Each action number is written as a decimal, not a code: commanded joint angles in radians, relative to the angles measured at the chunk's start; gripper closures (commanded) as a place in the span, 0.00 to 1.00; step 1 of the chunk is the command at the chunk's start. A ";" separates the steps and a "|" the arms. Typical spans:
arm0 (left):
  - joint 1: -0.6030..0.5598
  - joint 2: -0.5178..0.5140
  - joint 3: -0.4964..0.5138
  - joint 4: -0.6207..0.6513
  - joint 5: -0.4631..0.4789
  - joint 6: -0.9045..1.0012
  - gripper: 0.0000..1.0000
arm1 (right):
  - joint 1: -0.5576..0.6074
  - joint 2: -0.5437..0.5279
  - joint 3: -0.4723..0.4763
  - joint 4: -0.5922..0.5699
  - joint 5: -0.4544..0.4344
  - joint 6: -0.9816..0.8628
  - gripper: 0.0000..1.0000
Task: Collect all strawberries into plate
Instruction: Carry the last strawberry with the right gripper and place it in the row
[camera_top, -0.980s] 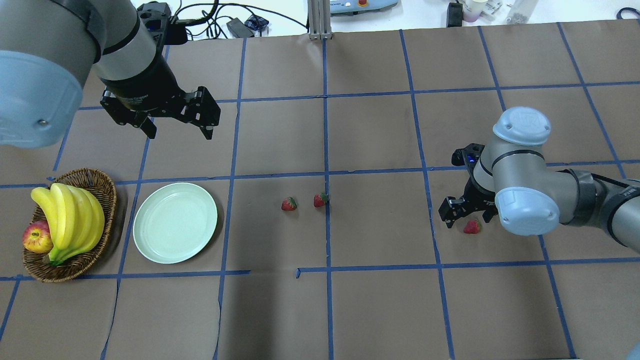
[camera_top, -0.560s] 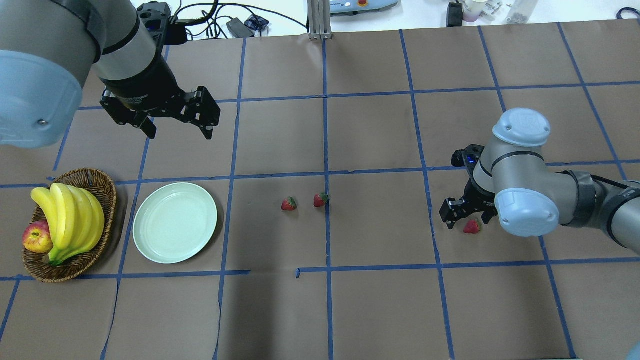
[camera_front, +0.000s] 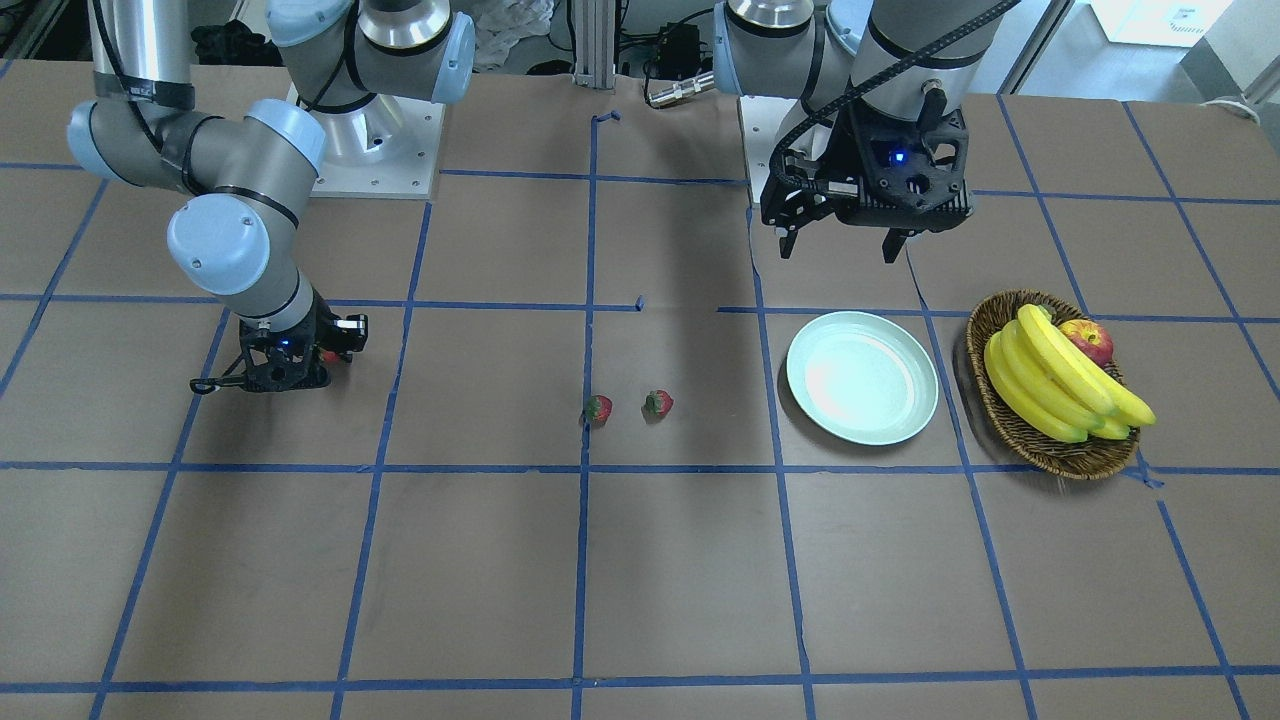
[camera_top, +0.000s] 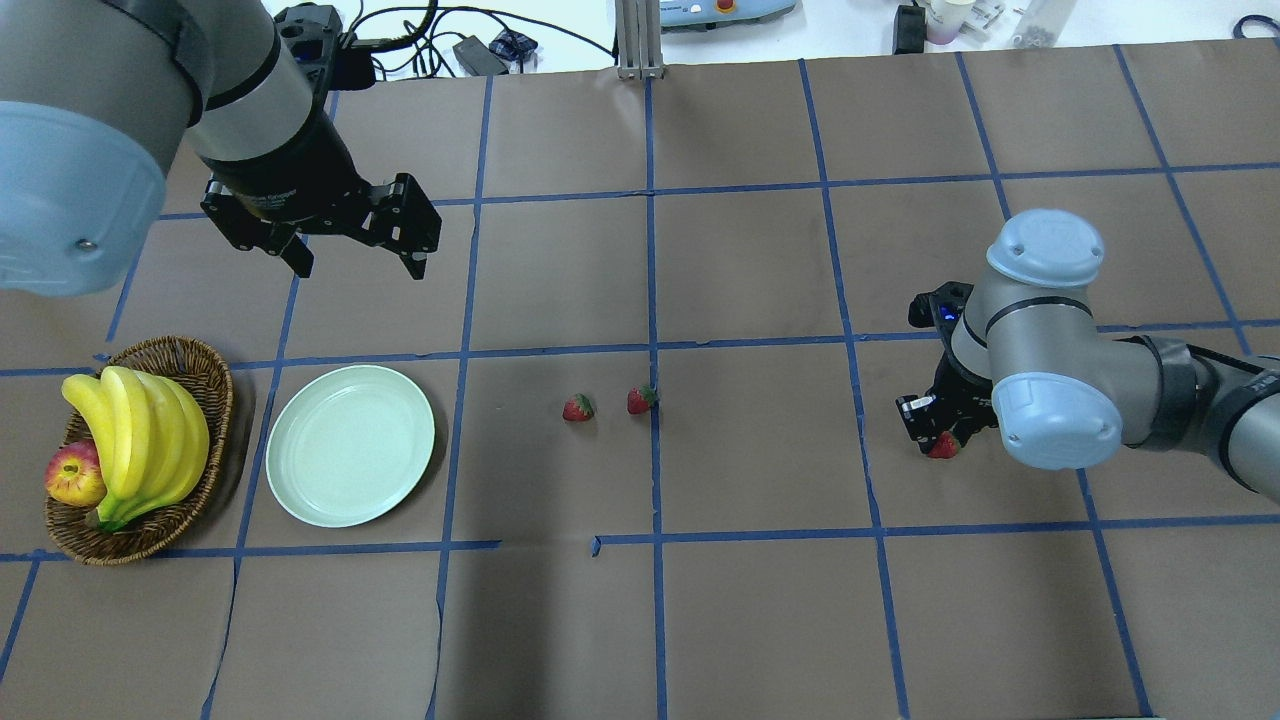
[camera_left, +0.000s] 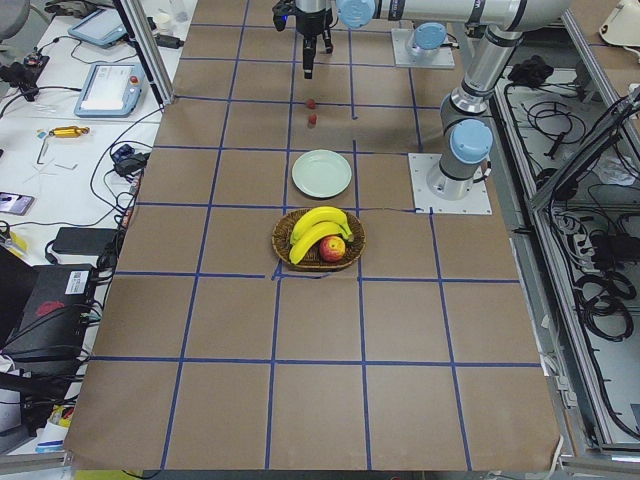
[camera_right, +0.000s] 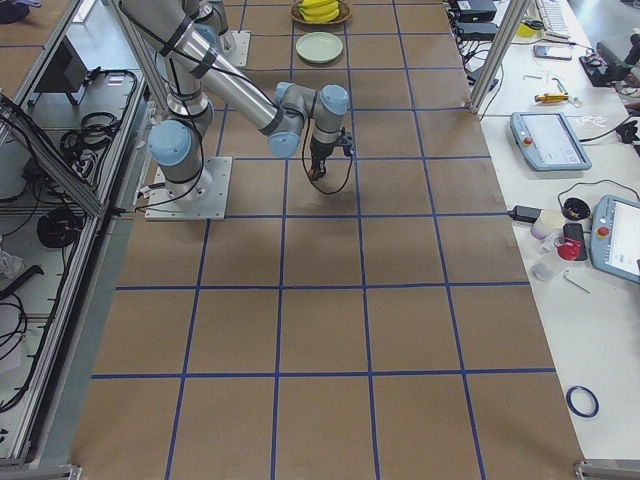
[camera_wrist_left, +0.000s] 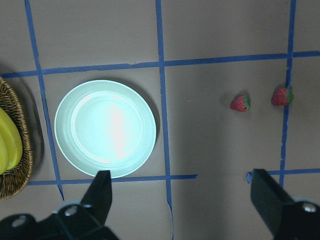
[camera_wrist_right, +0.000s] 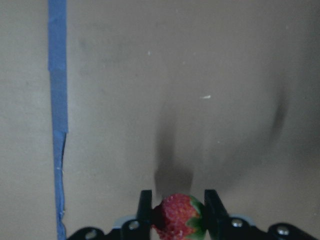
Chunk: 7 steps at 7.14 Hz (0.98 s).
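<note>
My right gripper (camera_top: 941, 436) is down at the table, shut on a strawberry (camera_wrist_right: 177, 216) that sits between its fingers (camera_wrist_right: 145, 210); the berry shows as a red tip in the overhead view (camera_top: 943, 447). Two more strawberries (camera_top: 577, 408) (camera_top: 640, 400) lie side by side mid-table, also in the left wrist view (camera_wrist_left: 240, 103) (camera_wrist_left: 282, 96). The pale mint-green plate (camera_top: 300, 490) lies empty at the left. My left gripper (camera_top: 355, 262) hangs open and empty, high above the table behind the plate.
A brown wicker basket (camera_top: 205, 385) holding bananas (camera_top: 140, 435) and a red-yellow apple (camera_top: 73, 475) stands left of the plate. Blue tape lines grid the brown table (camera_top: 760, 600). Cables and gear lie beyond the far edge.
My right gripper has closed its fingers around the strawberry on the right. The left arm has not moved.
</note>
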 joint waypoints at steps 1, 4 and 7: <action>-0.001 0.000 0.001 0.000 0.000 0.002 0.00 | 0.048 0.005 -0.118 0.024 0.119 0.053 0.96; 0.001 0.002 0.001 0.000 0.000 0.000 0.00 | 0.310 0.030 -0.214 0.052 0.170 0.454 0.95; 0.001 0.000 0.001 0.000 -0.002 -0.002 0.00 | 0.549 0.157 -0.305 -0.096 0.250 0.716 0.96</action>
